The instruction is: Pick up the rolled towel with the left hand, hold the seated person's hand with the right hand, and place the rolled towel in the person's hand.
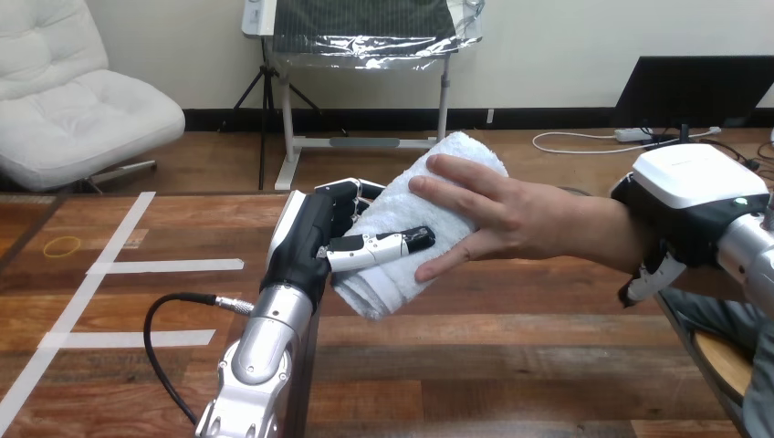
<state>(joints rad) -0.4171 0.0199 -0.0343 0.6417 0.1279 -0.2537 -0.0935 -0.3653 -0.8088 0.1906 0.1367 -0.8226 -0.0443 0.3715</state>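
A white rolled towel (392, 239) is held tilted above the table's middle. My left hand (315, 239) is shut on it, thumb across its front and fingers behind. The person's hand (497, 219) comes in from the right and lies on the towel's right side, fingers spread over it and thumb on the front of its lower part. My right hand (680, 205) sits at the person's wrist at the far right, its white back toward me and its thumb hanging down on the wrist's near side.
The wooden table (511, 365) has white tape lines (164, 265) on its left part and a yellow rubber band (62, 246) near the left edge. The person's knee shows at the bottom right corner.
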